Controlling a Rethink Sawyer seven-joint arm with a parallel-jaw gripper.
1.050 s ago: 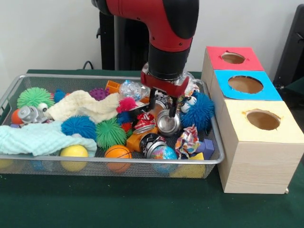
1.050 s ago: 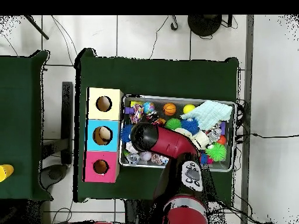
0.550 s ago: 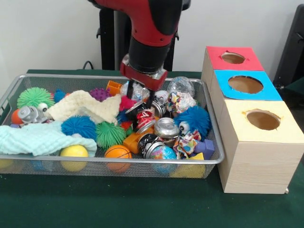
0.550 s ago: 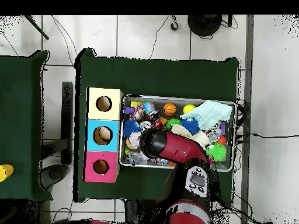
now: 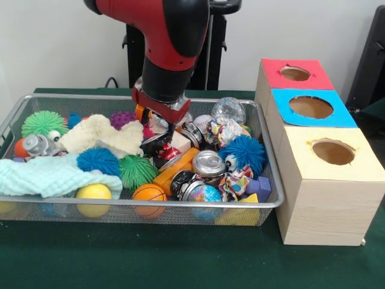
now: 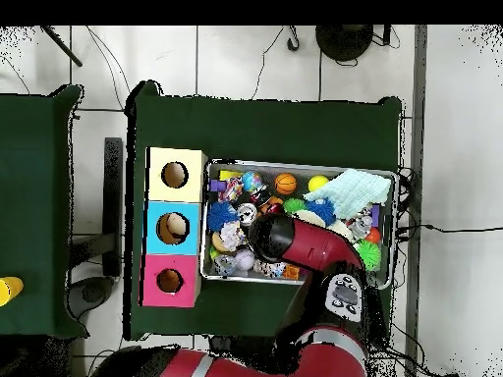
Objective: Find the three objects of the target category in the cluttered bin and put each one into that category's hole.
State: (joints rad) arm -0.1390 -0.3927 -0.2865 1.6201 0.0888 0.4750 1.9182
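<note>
My gripper (image 5: 159,132) hangs low over the middle of the wire bin (image 5: 72,96), its fingers open just above a crushed red and black can (image 5: 160,148). A silver can (image 5: 209,162) lies to its left, and a dark crushed can (image 5: 186,180) sits near the front rim. The wooden box at the left has a red hole (image 5: 295,73), a blue hole (image 5: 310,106) and a yellow hole (image 5: 332,152). In the overhead view the red arm (image 6: 295,243) covers the gripper and the bin's middle.
Spiky balls (image 5: 99,161), a cream cloth (image 5: 105,135), a pale green cloth (image 5: 48,174), a yellow ball (image 5: 94,192), a small basketball (image 5: 149,192), a globe ball (image 5: 205,194) and a blue fuzzy ball (image 5: 245,151) crowd the bin. The box (image 6: 175,228) stands close beside the bin.
The arm has swept right across the bin, from over the silver can to over the crushed red and black can. The silver can and nearby clutter have shifted slightly.
</note>
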